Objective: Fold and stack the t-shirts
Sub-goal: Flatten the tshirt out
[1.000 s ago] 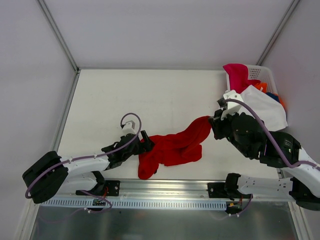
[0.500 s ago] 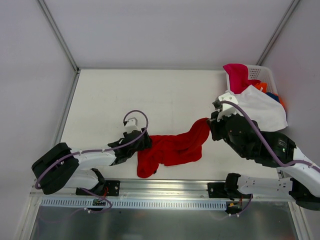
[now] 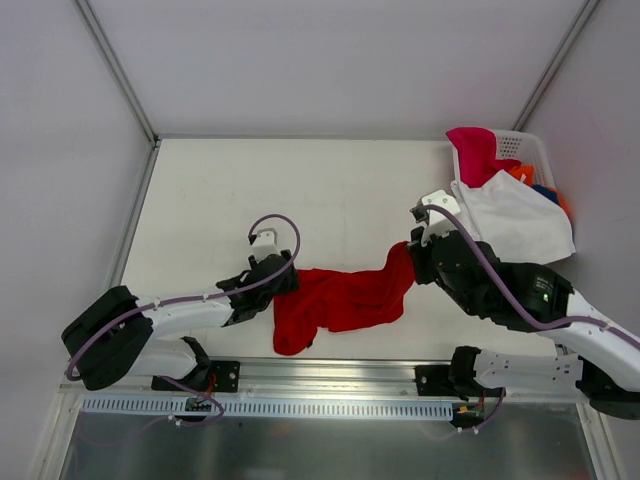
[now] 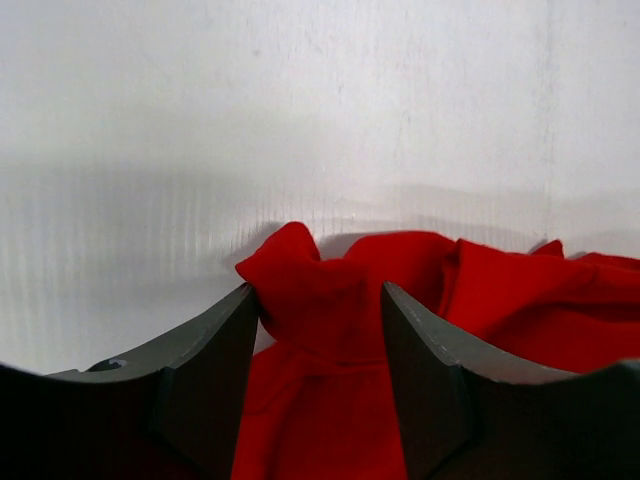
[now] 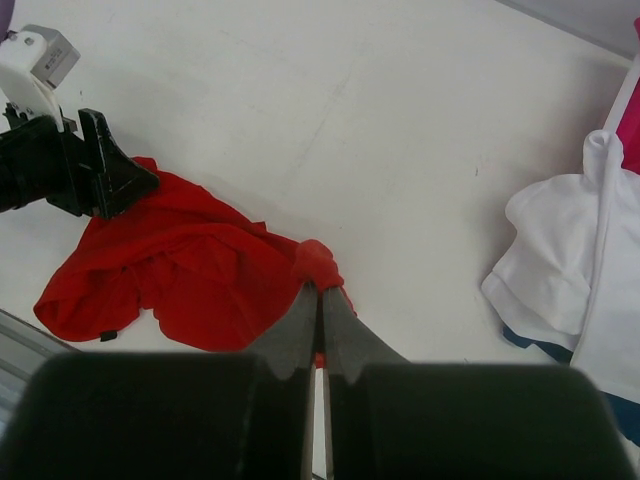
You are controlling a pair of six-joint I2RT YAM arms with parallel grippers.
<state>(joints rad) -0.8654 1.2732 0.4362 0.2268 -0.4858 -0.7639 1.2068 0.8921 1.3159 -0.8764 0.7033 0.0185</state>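
The red t-shirt (image 3: 340, 300) was pinched at its right end between the pressed-together jaws of the right gripper (image 5: 320, 300), a small knob of cloth poking out above the fingertips. At its left end, the left gripper (image 4: 320, 330) had its jaws part-way apart with a bunched fold filling the gap. Whether they squeezed that fold could not be told. Between the two grippers the shirt lay crumpled on the white table (image 3: 300, 190) near the front edge, with one lobe hanging toward the rail. Well to the right, a white t-shirt (image 3: 515, 220) and a magenta t-shirt (image 3: 475, 150) draped over the perforated basket (image 3: 525, 150). By my reading, the step in hand was spreading the shirt flat. The next move likely called for a firm hold at both ends and a pull apart to clear the wrinkles before folding.
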